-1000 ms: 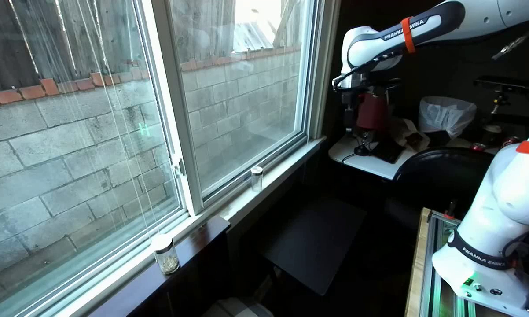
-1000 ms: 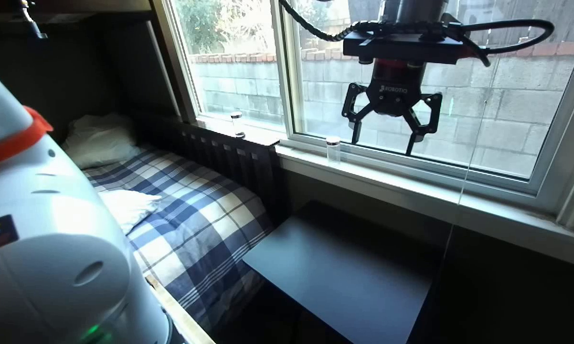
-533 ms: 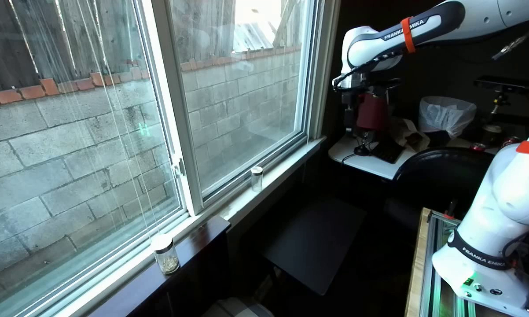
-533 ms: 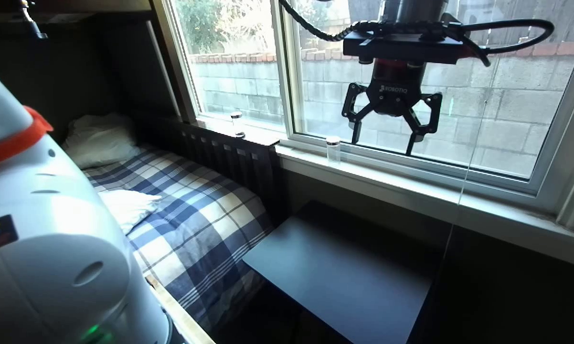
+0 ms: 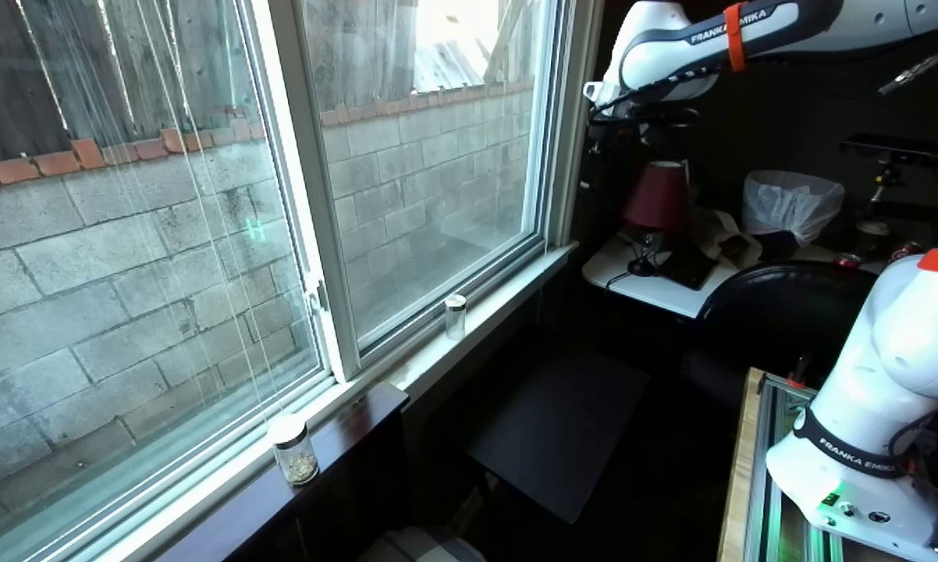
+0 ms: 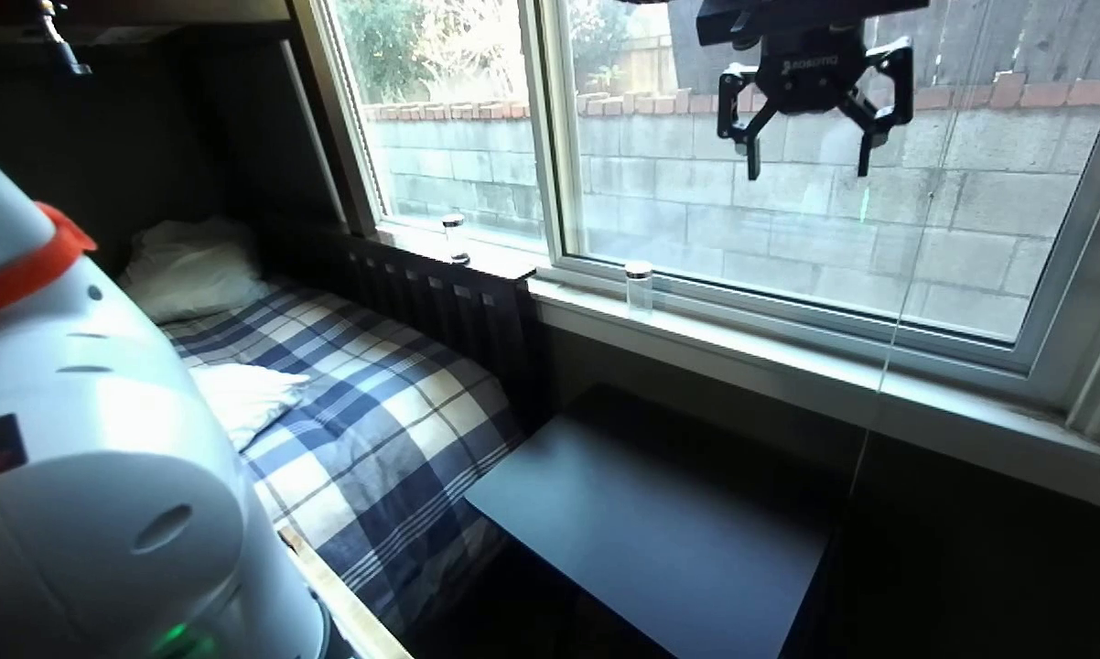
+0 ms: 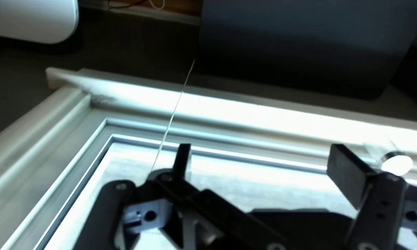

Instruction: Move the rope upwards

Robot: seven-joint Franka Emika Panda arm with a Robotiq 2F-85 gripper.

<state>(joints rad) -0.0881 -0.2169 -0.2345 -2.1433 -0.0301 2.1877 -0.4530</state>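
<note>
Window (image 6: 742, 238) behind spread gripper (image 6: 808, 174), rope (image 7: 173, 113) seemingly apart.

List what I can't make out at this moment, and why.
Rope, upper stretch: wrist view, hidden behind the gripper.
Rope, lower end: in an exterior view, lost in darkness below the sill.
Gripper outline: in an exterior view, mostly lost in darkness beside the red lamp.
Jar, body: wrist view, washed out by glare.

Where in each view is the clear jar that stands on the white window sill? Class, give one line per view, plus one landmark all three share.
In an exterior view: the jar is near the centre, slightly below mid-height.
In an exterior view: the jar is right of centre, slightly above mid-height.
In the wrist view: the jar is towards the right edge, below mid-height.
Shared landmark: the white window sill.
</note>
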